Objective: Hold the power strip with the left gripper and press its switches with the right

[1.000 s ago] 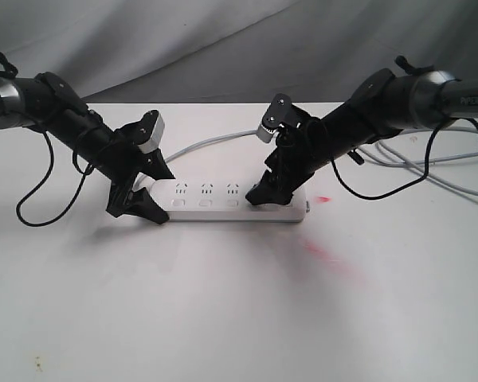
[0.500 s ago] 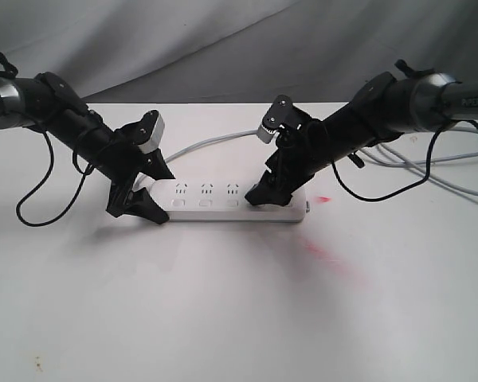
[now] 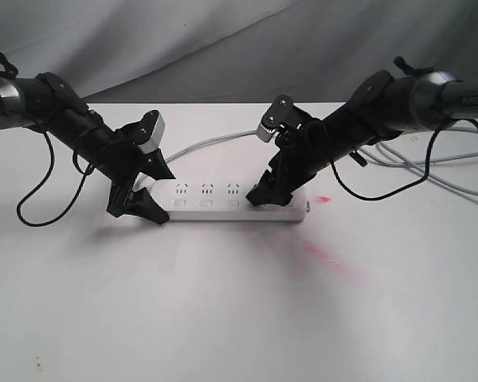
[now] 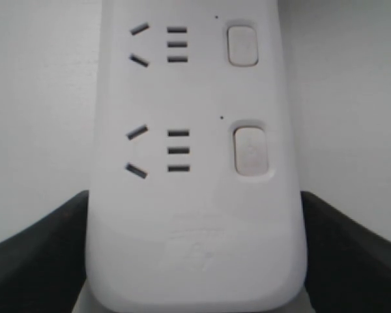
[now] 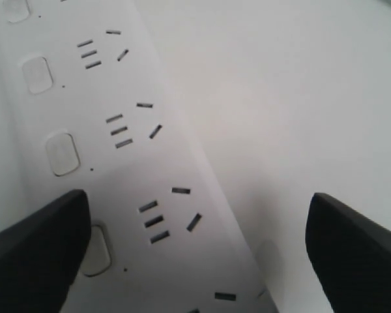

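Observation:
The white power strip (image 3: 223, 203) lies flat across the middle of the table, and its grey cord (image 3: 215, 142) runs off toward the back. My left gripper (image 3: 153, 192) is shut on the strip's left end; in the left wrist view the black fingers (image 4: 39, 254) press both sides of the strip (image 4: 195, 195). My right gripper (image 3: 267, 191) hangs open over the strip's right part. One of its fingers (image 5: 32, 254) sits at a switch (image 5: 98, 251), partly covering it; I cannot tell if it touches. The other finger is over bare table. Three switches (image 3: 205, 203) show between the grippers.
A bundle of grey and black cables (image 3: 430, 167) loops over the table at the right rear. Faint red marks (image 3: 327, 255) stain the white tabletop right of the strip. A grey cloth backdrop (image 3: 223, 48) hangs behind the table.
The right arm has shifted only very slightly. The left gripper and the power strip have stayed where they were.

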You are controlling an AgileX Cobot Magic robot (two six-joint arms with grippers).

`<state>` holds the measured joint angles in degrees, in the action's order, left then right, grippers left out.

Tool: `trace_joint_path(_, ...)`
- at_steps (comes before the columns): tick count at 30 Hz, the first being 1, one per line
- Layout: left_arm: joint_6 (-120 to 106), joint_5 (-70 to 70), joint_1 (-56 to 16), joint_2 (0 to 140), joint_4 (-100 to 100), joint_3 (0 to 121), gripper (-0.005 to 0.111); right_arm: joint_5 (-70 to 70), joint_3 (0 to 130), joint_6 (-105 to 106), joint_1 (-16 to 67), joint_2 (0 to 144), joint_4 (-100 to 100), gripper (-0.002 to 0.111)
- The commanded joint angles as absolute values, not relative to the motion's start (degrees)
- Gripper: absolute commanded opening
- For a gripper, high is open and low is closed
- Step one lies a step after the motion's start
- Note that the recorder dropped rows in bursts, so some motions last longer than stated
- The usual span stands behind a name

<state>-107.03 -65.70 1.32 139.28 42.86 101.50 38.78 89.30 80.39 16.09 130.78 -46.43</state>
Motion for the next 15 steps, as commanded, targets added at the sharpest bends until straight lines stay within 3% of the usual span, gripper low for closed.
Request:
trace_joint_path(1,-106.7,-66.2,1.1,139.2,42.6,101.6,0.026,33.1,85.6,82.4,15.9,132.9,-36.2,0.081)
trace_joint_path(15,-106.7,-66.2,1.1,139.2,42.6,101.6,0.026,31.5,84.4,83.2,15.9,128.0,-40.9,0.081)
